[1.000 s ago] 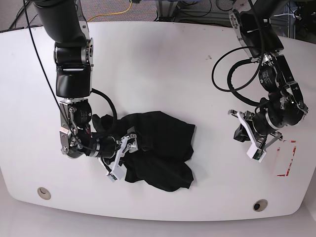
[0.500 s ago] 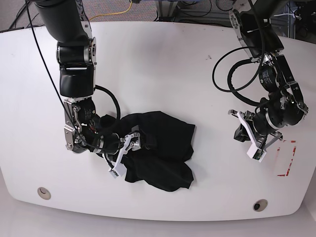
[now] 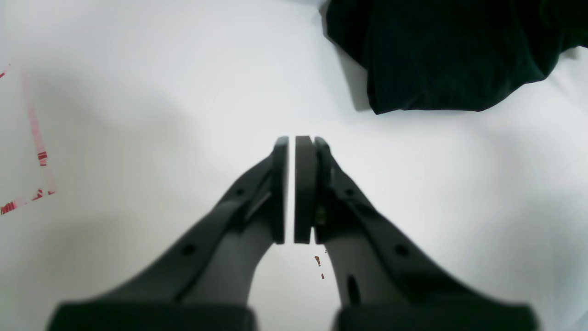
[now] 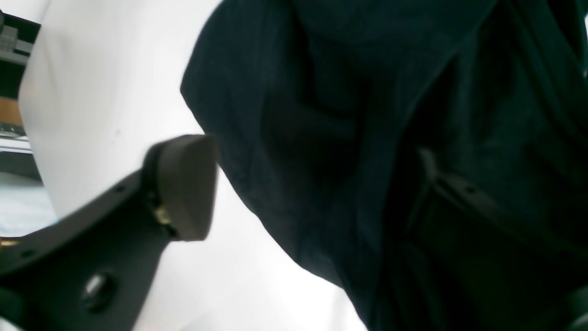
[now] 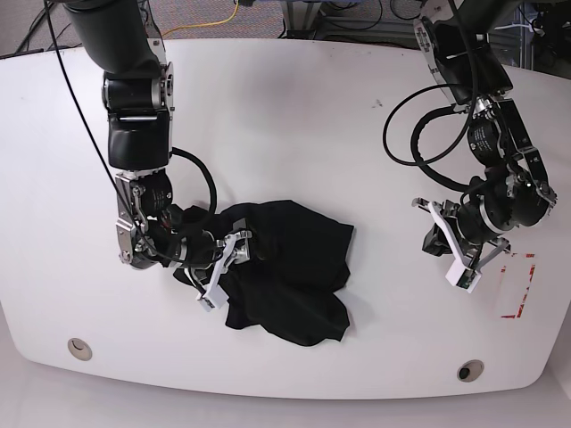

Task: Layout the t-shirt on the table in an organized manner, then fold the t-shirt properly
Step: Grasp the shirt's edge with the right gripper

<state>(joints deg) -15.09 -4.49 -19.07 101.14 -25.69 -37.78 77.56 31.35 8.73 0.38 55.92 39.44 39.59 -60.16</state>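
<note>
Right hand (image 5: pixel 220 270): its jaws are standing apart at the left edge of the t-shirt (image 5: pixel 290 267). In the right wrist view one finger (image 4: pixel 183 186) is showing clear over bare white desk (image 4: pixel 105 92), just beside the cloth, while the other finger is lying against or under a dark fold; whether any fabric is being pinched between them cannot be told. The arm above this hand is reaching down from the far left part of the desk.

Left hand (image 5: pixel 466 259): its jaws are sitting together, pads face to face with only a hairline slit showing in the left wrist view (image 3: pixel 294 188), and nothing is lying between them. This hand is hanging over bare desk well to the right of the t-shirt, apart from it.

T-shirt: it is lying crumpled in a bunched black heap on the desk, towards the near edge and left of centre, with folds overlapping and no clear outline of sleeves or hem.

Other items: a red tape outline (image 5: pixel 517 290) is sitting right of the t-shirt, just beyond the left hand. Two round grommets are sitting near the front edge, one (image 5: pixel 78 348) to the left of the t-shirt and one (image 5: pixel 469 370) to the right.
</note>
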